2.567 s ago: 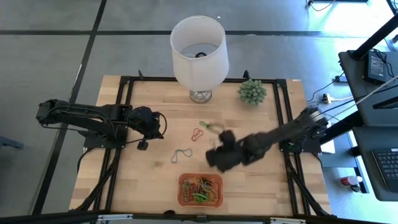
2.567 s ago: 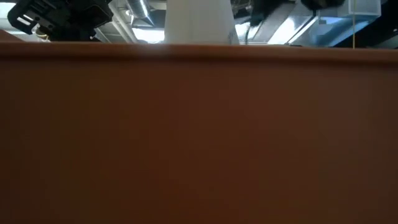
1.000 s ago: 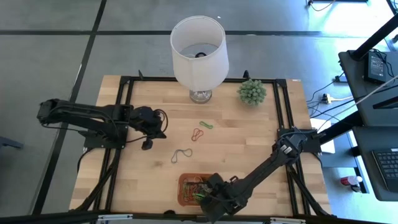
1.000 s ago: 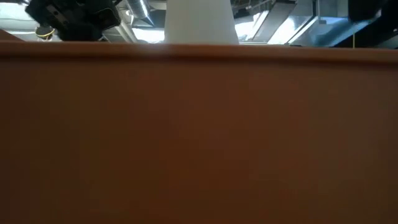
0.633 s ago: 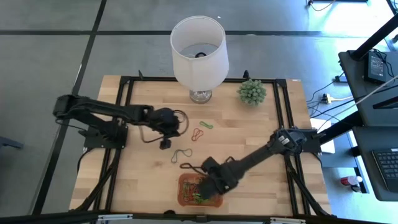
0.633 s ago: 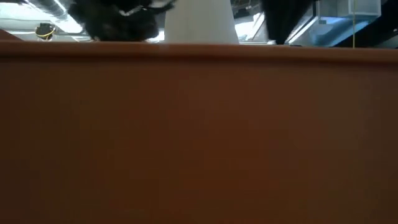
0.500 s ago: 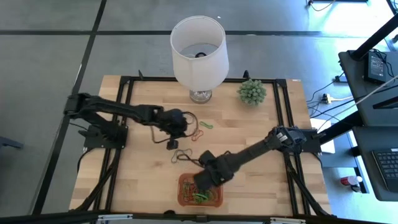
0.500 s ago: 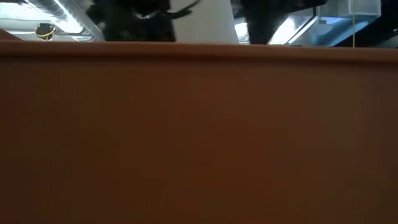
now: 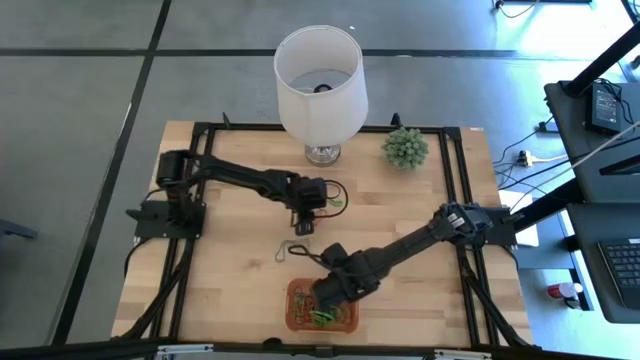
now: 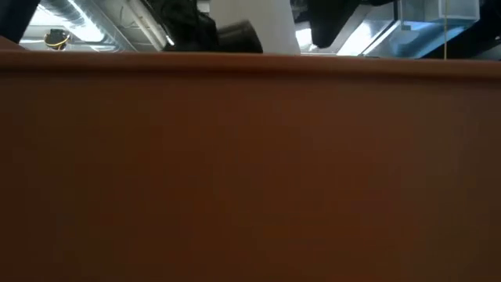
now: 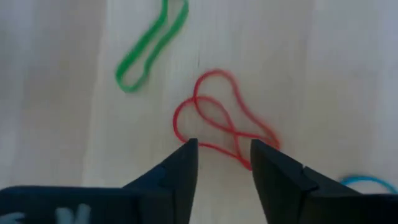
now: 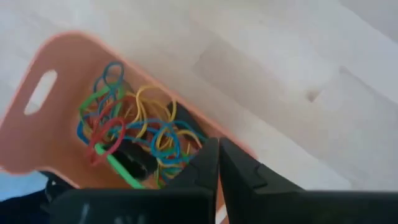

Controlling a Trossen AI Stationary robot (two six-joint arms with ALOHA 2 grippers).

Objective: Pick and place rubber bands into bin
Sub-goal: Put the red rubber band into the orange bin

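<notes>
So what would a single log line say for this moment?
left gripper: open over red rubber band | right gripper: shut, empty, above bin | green band: on table

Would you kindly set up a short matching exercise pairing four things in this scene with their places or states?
Things:
1. red rubber band
2. left gripper
3. right gripper
4. bin

States:
A. shut, above the bin's edge
B. holds a tangle of coloured bands
C. open, over the red band
D. lies twisted on the wood beside a green band

Pairs: 1-D, 2-C, 3-A, 4-B
</notes>
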